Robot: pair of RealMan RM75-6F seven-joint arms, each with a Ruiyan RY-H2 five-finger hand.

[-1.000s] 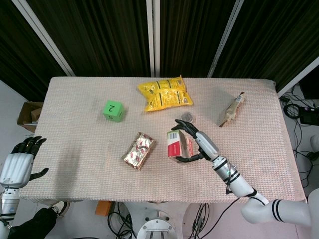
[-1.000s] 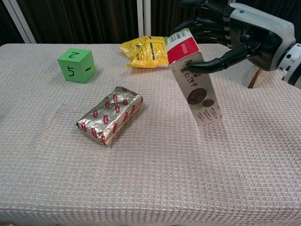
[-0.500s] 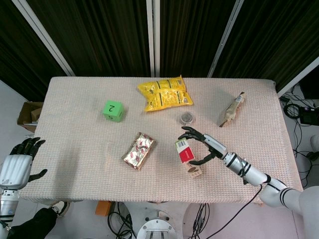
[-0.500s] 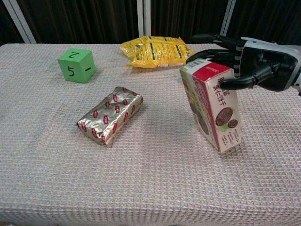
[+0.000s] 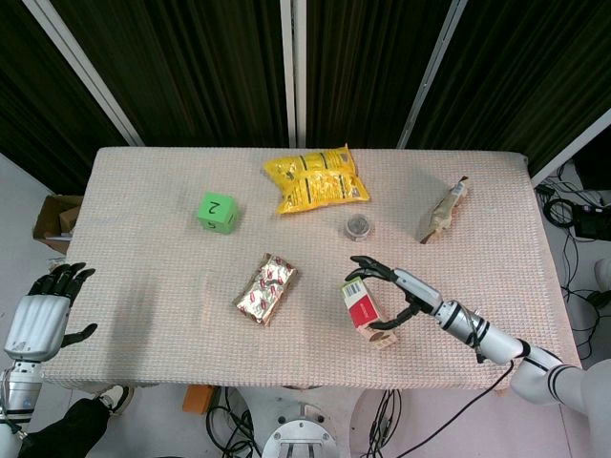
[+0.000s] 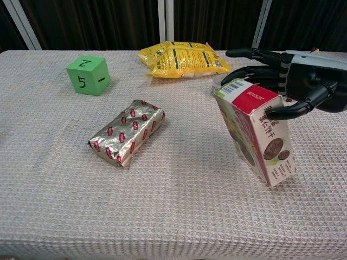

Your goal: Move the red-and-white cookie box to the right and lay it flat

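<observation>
The red-and-white cookie box [image 6: 256,130] stands tilted on the cloth, its barcoded top leaning left; in the head view the cookie box [image 5: 363,309] is near the table's front, right of centre. My right hand [image 6: 295,81] holds its upper end, the thumb on the front face and the other fingers spread behind the top; the same right hand [image 5: 393,294] reaches in from the right. My left hand [image 5: 40,317] hangs off the table's left front corner, fingers apart, holding nothing.
A gold-and-red foil packet [image 6: 128,131] lies left of the box. A green numbered cube [image 6: 88,75] sits at the far left, a yellow snack bag [image 6: 179,58] at the back. A small round tin [image 5: 358,226] and a tan wrapped snack [image 5: 445,212] lie behind the box.
My right hand has carried the box toward the front right of the table and lowered it; its bottom edge now rests on the cloth. The left hand stayed put.
</observation>
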